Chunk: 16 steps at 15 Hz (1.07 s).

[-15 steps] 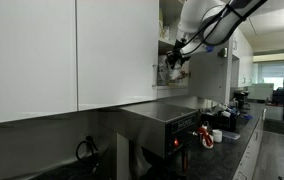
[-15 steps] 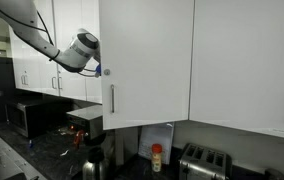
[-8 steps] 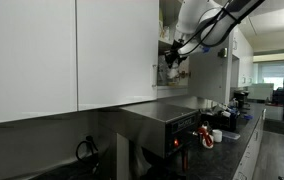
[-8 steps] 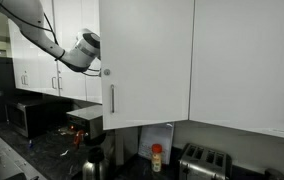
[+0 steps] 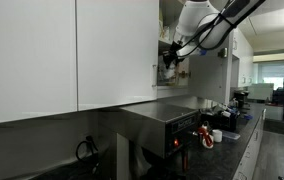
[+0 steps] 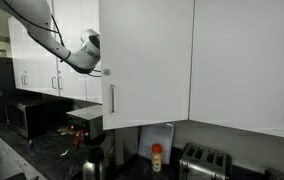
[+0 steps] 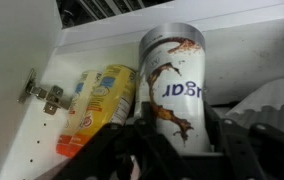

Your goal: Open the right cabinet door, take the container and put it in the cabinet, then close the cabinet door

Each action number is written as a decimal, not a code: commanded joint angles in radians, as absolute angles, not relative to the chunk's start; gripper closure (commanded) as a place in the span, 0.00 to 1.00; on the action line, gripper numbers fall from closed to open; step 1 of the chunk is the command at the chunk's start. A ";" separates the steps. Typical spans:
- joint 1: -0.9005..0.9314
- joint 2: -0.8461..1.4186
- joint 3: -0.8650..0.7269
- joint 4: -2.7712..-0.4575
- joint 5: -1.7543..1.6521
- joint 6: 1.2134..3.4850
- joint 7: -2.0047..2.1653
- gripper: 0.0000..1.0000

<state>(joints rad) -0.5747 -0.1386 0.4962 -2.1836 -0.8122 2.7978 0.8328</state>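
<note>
White and glossy, the tall flat-panel right cabinet door [image 6: 147, 60] stands swung open in an exterior view, its slim silver bar handle [image 6: 111, 100] upright along the left edge. The jointed white robot arm [image 6: 42, 25] passes behind this door, which hides the hand from that camera. In an exterior view the hand [image 5: 174, 55] is at the dark opening of the white wall-mounted cabinet [image 5: 112, 50], above the stainless appliance on the worktop [image 5: 237, 140].

Wrist view: the cylindrical plastic container [image 7: 177, 85], pale with brown markings, blue lettering and a light lid, stands upright inside the cabinet. The hand [image 7: 177, 128] straddles its upper body, one dark finger [image 7: 117, 150] on each side and pressed close against it, so the grip appears closed on the container. The fingers are blurred, so full contact cannot be confirmed.

Just beside the container, on the hinge side, a yellow labelled bottle [image 7: 100, 105] stands upright, touching or nearly touching it. A metal door hinge [image 7: 44, 96] is fixed to the white inner side wall [image 7: 12, 50].
</note>
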 commanded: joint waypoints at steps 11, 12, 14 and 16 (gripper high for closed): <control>-0.558 -0.025 0.462 -2.125 -0.655 2.961 0.604 0.76; -0.555 -0.017 0.463 -2.124 -0.624 2.964 0.570 0.76; -0.552 -0.005 0.467 -2.119 -0.571 2.968 0.507 0.76; -0.549 0.003 0.470 -2.114 -0.524 2.970 0.452 0.76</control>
<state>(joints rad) -0.5567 -0.0265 0.4726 -2.1543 -0.5857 2.9449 0.5440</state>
